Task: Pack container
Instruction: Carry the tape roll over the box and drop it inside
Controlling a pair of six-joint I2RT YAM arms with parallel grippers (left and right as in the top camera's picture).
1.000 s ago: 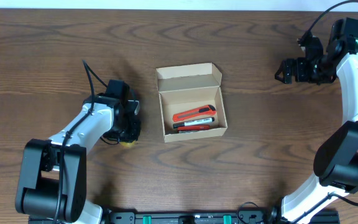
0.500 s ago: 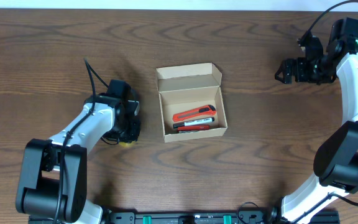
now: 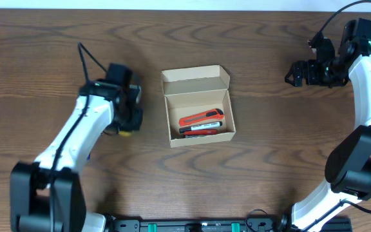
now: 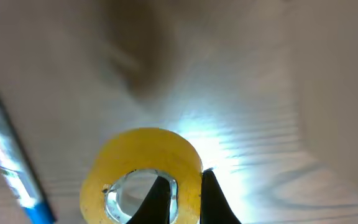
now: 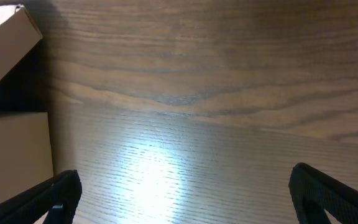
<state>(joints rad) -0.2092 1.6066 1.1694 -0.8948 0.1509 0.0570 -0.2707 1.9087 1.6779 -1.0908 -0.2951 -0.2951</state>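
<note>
The tan cardboard container (image 3: 198, 136) stands open at the table's middle, its flap lid (image 3: 195, 78) folded back. Inside lie a red box cutter (image 3: 200, 118) and some pens (image 3: 201, 129). My left gripper (image 3: 127, 122) is left of the container and shut on the wall of a yellow tape roll (image 3: 127, 133). In the left wrist view one finger is inside the roll (image 4: 142, 163) and one outside, the jaws (image 4: 182, 199) pinching its rim. My right gripper (image 3: 294, 72) is open and empty at the far right; the right wrist view (image 5: 179, 193) shows the container's side (image 5: 14, 158).
A blue pen (image 4: 8, 158) lies on the wood just left of the tape roll in the left wrist view. The table is dark wood grain (image 3: 269, 161).
My left arm has lifted up from the table, carrying the yellow tape roll with it. The right arm and the container have not moved.
</note>
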